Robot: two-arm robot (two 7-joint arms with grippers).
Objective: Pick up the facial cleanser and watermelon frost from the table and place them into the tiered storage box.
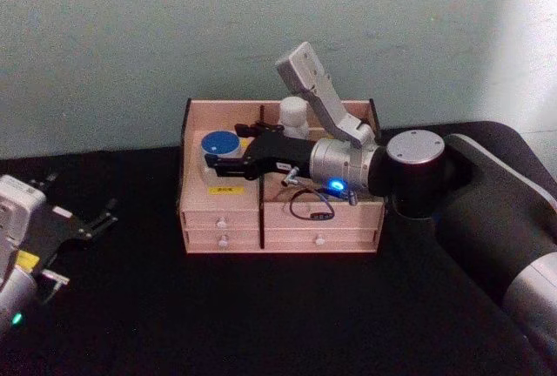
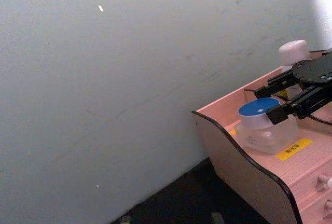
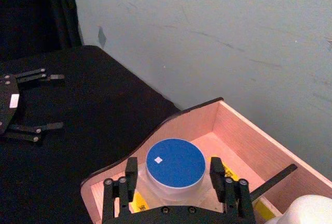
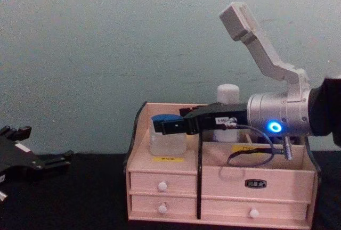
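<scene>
Head view shows the right gripper (image 1: 219, 165) reaching across the tiered storage box (image 1: 280, 219) to its left upper compartment, where a clear jar with a blue lid (image 1: 219, 145) stands. From the right wrist camera, the fingers (image 3: 126, 178) flank the jar on both sides, close against it or just beside — whether they press it or have let go I cannot tell. From the chest camera the jar looks to sit on the compartment floor above the yellow label, so this item seems as good as placed. Which of the two named products it is I cannot say; no readable label shows.

A white-capped bottle (image 1: 294, 113) stands upright in the rear right compartment — likely the other item, already stowed.

The left gripper (image 1: 83, 228) rests low over the black table (image 1: 130, 306) at the robot's left, well apart from the box, its fingers spread and empty.

If both judgements hold, what remains is releasing the jar and pulling the right arm clear.
</scene>
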